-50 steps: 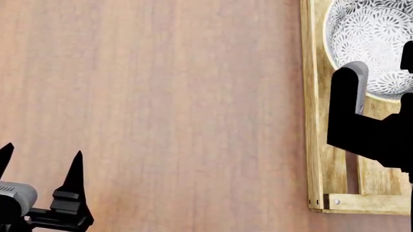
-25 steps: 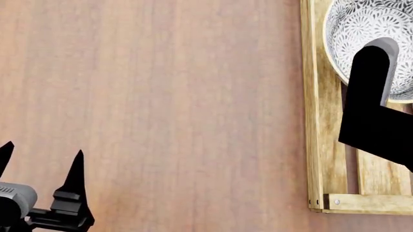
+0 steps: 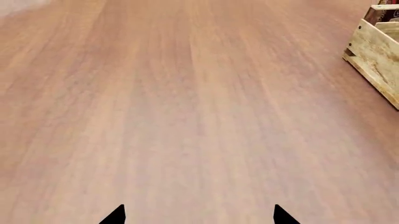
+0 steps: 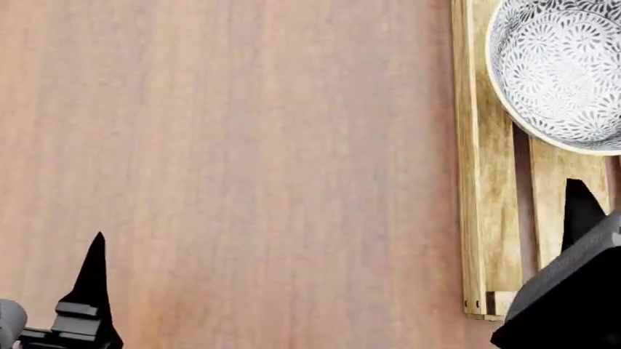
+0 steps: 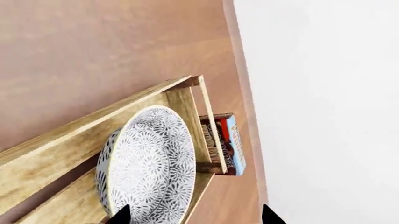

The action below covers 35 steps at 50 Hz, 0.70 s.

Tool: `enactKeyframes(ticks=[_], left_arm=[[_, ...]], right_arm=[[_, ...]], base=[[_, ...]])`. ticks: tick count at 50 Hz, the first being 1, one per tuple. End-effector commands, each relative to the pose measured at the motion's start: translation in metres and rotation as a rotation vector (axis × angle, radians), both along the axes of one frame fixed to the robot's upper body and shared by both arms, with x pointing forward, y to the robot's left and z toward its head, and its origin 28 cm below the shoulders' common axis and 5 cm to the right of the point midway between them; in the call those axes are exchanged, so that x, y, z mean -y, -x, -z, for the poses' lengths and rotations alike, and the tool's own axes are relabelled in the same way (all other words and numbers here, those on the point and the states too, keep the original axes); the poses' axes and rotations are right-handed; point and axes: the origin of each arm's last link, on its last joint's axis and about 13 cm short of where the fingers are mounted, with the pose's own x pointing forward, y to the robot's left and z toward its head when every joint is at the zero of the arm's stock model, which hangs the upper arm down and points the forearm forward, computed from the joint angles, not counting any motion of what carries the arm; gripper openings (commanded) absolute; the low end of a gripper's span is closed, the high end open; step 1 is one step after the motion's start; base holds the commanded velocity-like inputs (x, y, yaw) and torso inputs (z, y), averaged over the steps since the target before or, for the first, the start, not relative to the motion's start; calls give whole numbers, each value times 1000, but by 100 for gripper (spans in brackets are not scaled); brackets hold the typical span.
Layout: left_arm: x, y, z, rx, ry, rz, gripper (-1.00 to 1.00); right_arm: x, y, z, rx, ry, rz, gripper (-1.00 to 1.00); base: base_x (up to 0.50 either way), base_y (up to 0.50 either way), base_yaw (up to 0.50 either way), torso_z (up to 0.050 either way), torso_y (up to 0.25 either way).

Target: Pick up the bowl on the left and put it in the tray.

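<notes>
now the bowl [image 4: 563, 69] sits inside the tray [image 4: 478, 182], on its wood slats. it is at the far end of the tray in the head view, and part of it runs off the edge of that picture. in the right wrist view the bowl [image 5: 149, 163] lies between the tray's low walls [image 5: 93, 123], and a small box [image 5: 227, 142] rests just past the tray's end wall, near the table edge.

the right gripper [image 4: 580, 218] is close to the tray's near end, apart from the bowl. its black body covers the tray's near corner. in the right wrist view its two tips are spread apart with nothing between them, so it is let go.

the left gripper [image 3: 198, 215] is over the bare brown table [image 4: 243, 160], well apart from the tray. its two pointed tips are spread wide and hold nothing. from the left wrist view one corner of the tray [image 3: 374, 51] shows off to the side.
</notes>
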Motion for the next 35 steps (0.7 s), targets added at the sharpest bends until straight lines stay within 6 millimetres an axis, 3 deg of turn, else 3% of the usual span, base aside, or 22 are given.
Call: enactKeyframes(ticks=[1, 6, 8, 13, 14, 17, 18, 20, 23, 25, 27, 35], left_arm=[[-10, 23, 1, 48, 6, -15, 100], [-13, 35, 18, 60, -9, 13, 100], [-15, 38, 31, 51, -11, 52, 100], [-16, 39, 51, 30, -2, 61, 100], [-17, 41, 74, 27, 14, 56, 100], [-18, 43, 91, 37, 28, 75, 100], [-19, 44, 95, 19, 58, 110, 100], [-21, 47, 109, -4, 76, 137, 100], [-21, 50, 121, -36, 119, 163, 100], [-22, 52, 133, -70, 136, 171, 100], [-24, 54, 142, -98, 172, 185, 100], [-27, 57, 165, -108, 166, 241, 100]], right_arm=[[-27, 37, 70, 165, -562, -13, 100], [-33, 53, 99, 147, -849, -138, 100], [-40, 52, 114, 106, -990, -204, 100], [-51, 50, 139, 63, -1137, -255, 100], [-62, 50, 167, 59, -1238, -321, 100], [-61, 46, 189, -24, -1429, -327, 100], [-63, 48, 196, -24, -1377, -370, 100], [-74, 52, 204, -69, -1528, -347, 100], [-70, 54, 216, -106, -1508, -470, 100], [-69, 54, 229, -156, -1614, -440, 100], [-69, 57, 244, -193, -1598, -443, 100], [-72, 70, 272, -338, -1635, -552, 100]], base=[[0, 0, 0, 0, 0], [0, 0, 0, 0, 0], [0, 0, 0, 0, 0], [0, 0, 0, 0, 0], [0, 0, 0, 0, 0], [0, 0, 0, 0, 0], [0, 0, 0, 0, 0], [0, 0, 0, 0, 0], [0, 0, 0, 0, 0], [0, 0, 0, 0, 0], [0, 0, 0, 0, 0], [0, 0, 0, 0, 0]])
